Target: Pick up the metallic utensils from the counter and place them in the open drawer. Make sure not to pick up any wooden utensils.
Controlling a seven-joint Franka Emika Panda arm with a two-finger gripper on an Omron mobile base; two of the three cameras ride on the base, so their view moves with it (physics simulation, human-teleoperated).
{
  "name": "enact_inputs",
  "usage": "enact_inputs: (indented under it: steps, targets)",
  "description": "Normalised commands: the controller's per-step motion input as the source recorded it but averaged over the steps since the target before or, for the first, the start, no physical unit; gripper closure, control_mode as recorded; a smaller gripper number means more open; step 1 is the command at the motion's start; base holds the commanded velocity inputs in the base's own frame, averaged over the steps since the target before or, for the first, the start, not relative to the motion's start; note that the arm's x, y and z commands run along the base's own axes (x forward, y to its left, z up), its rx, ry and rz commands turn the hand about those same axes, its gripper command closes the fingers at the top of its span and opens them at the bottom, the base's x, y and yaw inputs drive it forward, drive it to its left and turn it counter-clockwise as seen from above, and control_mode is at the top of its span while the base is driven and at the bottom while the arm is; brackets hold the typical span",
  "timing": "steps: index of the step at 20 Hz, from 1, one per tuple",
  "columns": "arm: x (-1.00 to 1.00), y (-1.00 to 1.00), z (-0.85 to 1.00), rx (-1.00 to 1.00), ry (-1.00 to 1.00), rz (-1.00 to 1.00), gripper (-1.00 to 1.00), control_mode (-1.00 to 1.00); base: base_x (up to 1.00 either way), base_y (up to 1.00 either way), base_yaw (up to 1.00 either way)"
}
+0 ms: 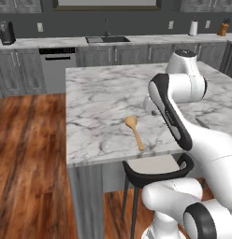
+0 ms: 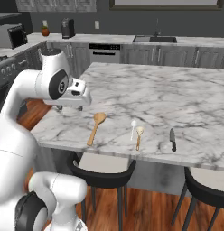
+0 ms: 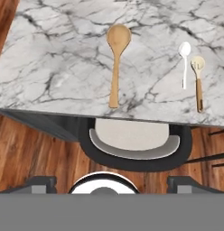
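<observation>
Above the white marble counter (image 2: 177,90) your wide-open, empty gripper (image 3: 109,181) hovers pre-pick; next, steer right past the large tan wooden spoon (image 3: 116,63) to the small silvery spoon (image 3: 184,63).

I record the counter (image 2: 177,99) as white marble with grey veining, and the large wooden spoon (image 2: 96,127) as tan. The small spoon (image 3: 184,63) is pale silvery-white; the knife (image 2: 172,139) has a black handle and grey blade.

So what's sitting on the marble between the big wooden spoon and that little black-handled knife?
In the right base view, a small silvery spoon and a slimmer wooden spoon lie side by side between the large wooden spoon and the knife.
</observation>
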Motion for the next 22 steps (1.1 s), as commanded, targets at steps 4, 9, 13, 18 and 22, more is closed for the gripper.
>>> enact_inputs:
  steps: [4, 9, 13, 18, 22]
  targets:
    - [0.20, -0.71, -0.68, 0.00, 0.02, 0.00, -1.00, -1.00, 0.00, 0.00, 0.00]
    - [0.42, -0.72, -0.56, 0.00, 0.06, 0.00, -1.00, -1.00, 0.00, 0.00, 0.00]
    - [0.39, -0.66, -0.44, 0.00, 0.04, 0.00, -1.00, -1.00, 0.00, 0.00, 0.00]
    - [0.38, -0.59, -0.40, 0.01, 0.01, 0.00, -1.00, -1.00, 0.00, 0.00, 0.00]
    - [0.44, -0.39, -0.42, 0.00, 0.01, 0.00, -1.00, -1.00, 0.00, 0.00, 0.00]
